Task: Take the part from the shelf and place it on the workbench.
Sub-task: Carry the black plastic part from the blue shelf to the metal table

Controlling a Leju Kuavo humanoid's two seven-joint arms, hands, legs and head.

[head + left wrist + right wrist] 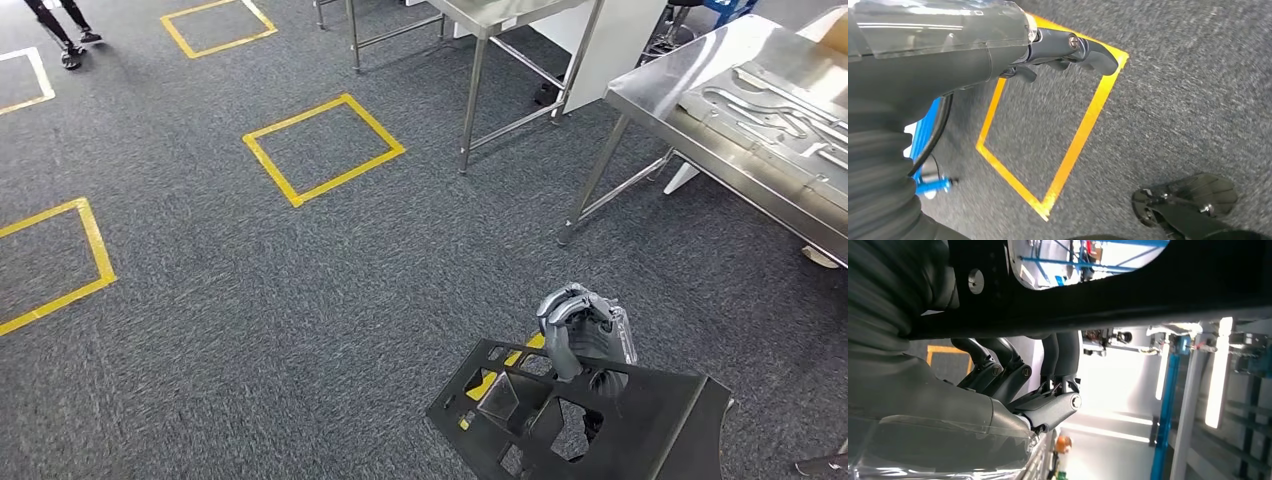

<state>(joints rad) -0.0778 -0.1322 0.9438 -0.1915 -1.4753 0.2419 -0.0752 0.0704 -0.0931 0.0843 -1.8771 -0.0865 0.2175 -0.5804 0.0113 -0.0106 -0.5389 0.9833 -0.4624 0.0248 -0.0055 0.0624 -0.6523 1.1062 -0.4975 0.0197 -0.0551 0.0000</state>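
You are looking down at a wide floor [300, 300] covered in dark grey carpet. Yellow tape squares [324, 148] are stuck on it, one in the middle and more toward the left edge and the far left corner of the floor. At the far left corner you can see a person's legs [60, 25] in dark trousers and shoes.

At the right side stands the workbench [650, 95], a shiny metal table on thin metal legs. Flat metal parts [770, 105] lie on its top, near its right end. Behind it is a second metal table [500, 15], and you can see its legs and a bit of its top.

Low down, close to you, is the part [640, 420]. It is a big flat black panel with many cut-out holes, and it is up in the air over the carpet, well apart from the workbench. The right hand [580, 330] holds it at its far edge, with the fingers curled tight over that edge. In the right wrist view the dark fingers [998, 372] wrap up onto the black panel.

The left hand [1058, 52] hangs over the carpet above a yellow square. Its dark fingers are bent in a little and it holds nothing
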